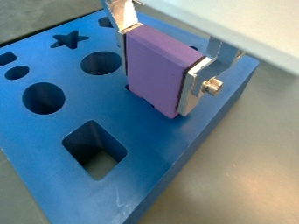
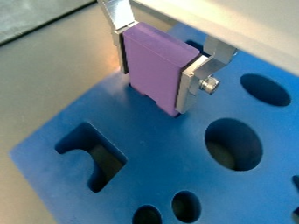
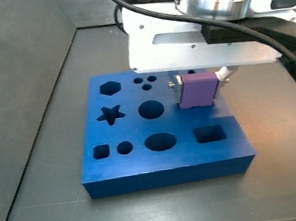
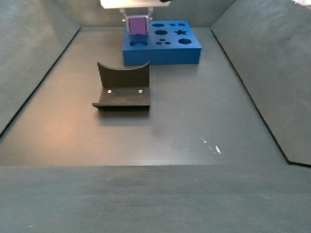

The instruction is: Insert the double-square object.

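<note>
Grey worktop [image 4: 183, 109], dark walls on either side. In a side view the blue board [image 4: 183, 50] lies at the far end, toward 12 o'clock; a dark curved block [image 4: 123, 88] stands apart from it, nearer the camera, toward 7 o'clock of the board.

Tool [image 1: 158, 61]: closed on the purple block [image 1: 158, 68], silver fingers [image 1: 195, 86] clamped against two opposite faces in both wrist views [image 2: 156, 63].

Purple block [image 3: 197, 91]: upright, lower end at the board surface near one edge. Whether it is in a hole cannot be told. On the board [image 3: 154, 132] a square hole [image 3: 211, 132] lies at 6 o'clock of the block, a round hole [image 3: 152, 109] at 9 o'clock, a star hole [image 3: 109, 115] beyond.
</note>
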